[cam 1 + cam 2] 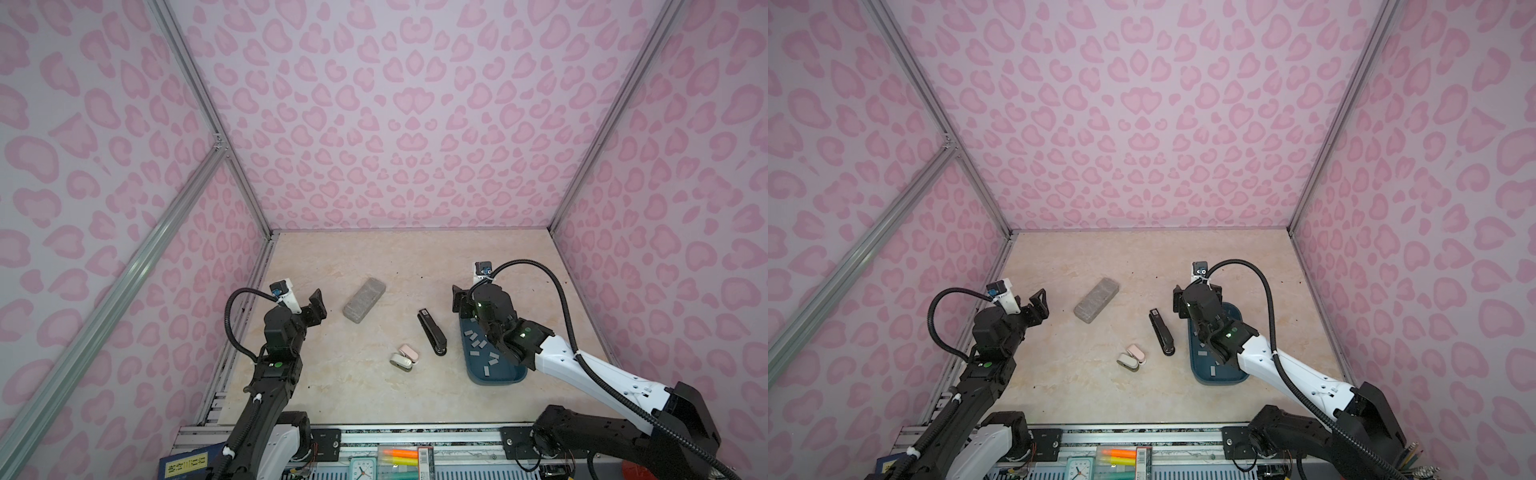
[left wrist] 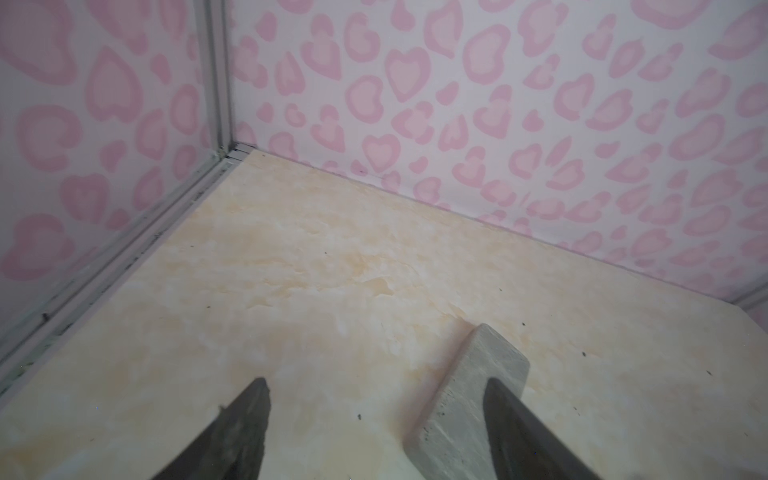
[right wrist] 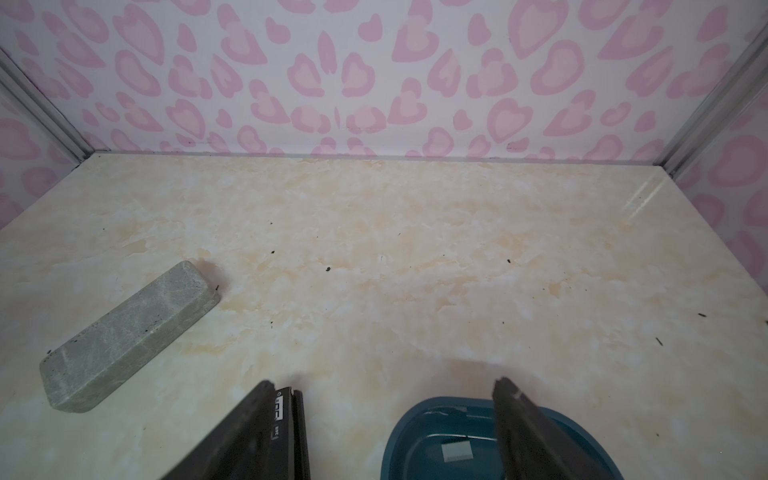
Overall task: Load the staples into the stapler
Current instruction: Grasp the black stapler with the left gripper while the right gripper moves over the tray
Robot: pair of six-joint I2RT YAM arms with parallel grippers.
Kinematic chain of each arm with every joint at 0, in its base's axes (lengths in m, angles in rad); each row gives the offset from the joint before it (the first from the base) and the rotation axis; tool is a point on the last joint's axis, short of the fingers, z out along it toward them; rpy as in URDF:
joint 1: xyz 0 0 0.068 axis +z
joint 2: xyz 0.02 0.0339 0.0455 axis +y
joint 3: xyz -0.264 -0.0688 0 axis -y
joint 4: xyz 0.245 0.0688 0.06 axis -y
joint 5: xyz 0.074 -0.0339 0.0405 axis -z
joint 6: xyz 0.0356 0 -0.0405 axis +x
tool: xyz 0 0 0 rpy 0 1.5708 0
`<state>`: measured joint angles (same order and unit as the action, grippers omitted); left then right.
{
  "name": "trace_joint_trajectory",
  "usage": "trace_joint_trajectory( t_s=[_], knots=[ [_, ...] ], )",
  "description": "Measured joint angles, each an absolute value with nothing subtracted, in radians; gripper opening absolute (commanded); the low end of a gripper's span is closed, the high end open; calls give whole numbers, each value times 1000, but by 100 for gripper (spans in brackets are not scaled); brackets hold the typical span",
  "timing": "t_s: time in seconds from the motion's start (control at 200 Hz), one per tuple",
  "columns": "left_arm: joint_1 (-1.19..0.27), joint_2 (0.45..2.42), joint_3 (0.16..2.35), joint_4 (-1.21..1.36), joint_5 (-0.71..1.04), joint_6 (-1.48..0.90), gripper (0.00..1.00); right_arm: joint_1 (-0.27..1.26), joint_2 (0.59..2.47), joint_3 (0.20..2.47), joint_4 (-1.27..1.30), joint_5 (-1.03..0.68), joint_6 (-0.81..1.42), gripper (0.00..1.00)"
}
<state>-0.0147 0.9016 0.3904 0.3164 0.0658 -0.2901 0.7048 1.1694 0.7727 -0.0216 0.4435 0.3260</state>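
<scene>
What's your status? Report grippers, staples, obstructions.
Left gripper open, empty; right gripper open, empty, at blue tray's far end. Staples loose in tray; stapler closed, lying beside it. Grey block off left, not blocking.

The flat bench [image 1: 374, 266] is cream with pale orange marbling. The enclosure walls [image 1: 395, 104] are pale lilac, printed with pink heart-like blotches. The long slim stapler [image 1: 432, 332] is black with a white label. The oval plastic tray [image 1: 509, 376] is dark teal, its small flat staple strips [image 3: 456, 451] silver-grey. The rectangular stone-like block [image 1: 364, 300] is speckled grey.
</scene>
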Motion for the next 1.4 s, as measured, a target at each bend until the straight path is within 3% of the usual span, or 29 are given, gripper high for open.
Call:
trace_joint_trajectory(
  t_s=[0.285, 0.505, 0.605, 0.775, 1.075, 1.4],
  knots=[
    [-214, 925, 527, 300, 161, -236, 78, 695, 1166, 755, -22, 522, 309, 85],
    [-268, 1030, 896, 181, 147, -218, 81, 681, 1133, 714, -1, 522, 266, 89],
    [-270, 1091, 1036, 93, 208, -130, 75, 663, 1106, 693, 2, 523, 253, 90],
    [-273, 1134, 1121, -110, 384, 178, 75, 601, 1077, 663, 24, 504, 263, 91],
    [-336, 1187, 1007, -241, 596, 760, 67, 487, 1094, 650, 14, 472, 351, 89],
    [-534, 1455, 1089, -385, 616, 1215, 66, 477, 1084, 641, 10, 450, 407, 89]
  ],
)
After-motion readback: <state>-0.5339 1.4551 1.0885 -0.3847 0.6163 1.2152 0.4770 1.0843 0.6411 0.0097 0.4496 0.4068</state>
